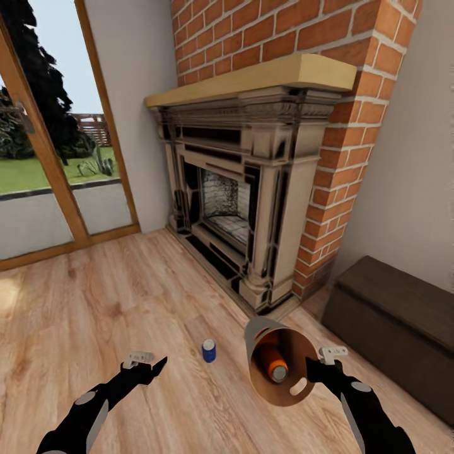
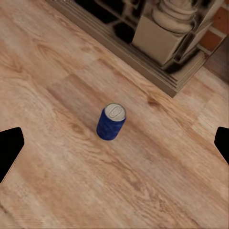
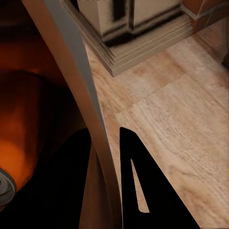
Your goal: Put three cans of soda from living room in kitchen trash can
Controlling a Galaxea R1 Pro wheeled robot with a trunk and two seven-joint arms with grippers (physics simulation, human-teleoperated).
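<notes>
Here the blue can (image 2: 111,121) stands between the spread left claw (image 2: 114,148) fingers.

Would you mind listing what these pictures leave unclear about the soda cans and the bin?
- Third can: one orange can lies in the tash can; its wall may hide another.
- Blue can label: too small to read.
- Right hand on the rim: wrist view's edge crops the orange can.

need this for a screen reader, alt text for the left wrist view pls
A blue soda can with a silver top stands upright on a light wood floor, centred between the open left gripper's two dark fingertips at the picture's edges. Beyond it runs the base of a fireplace surround.
</notes>
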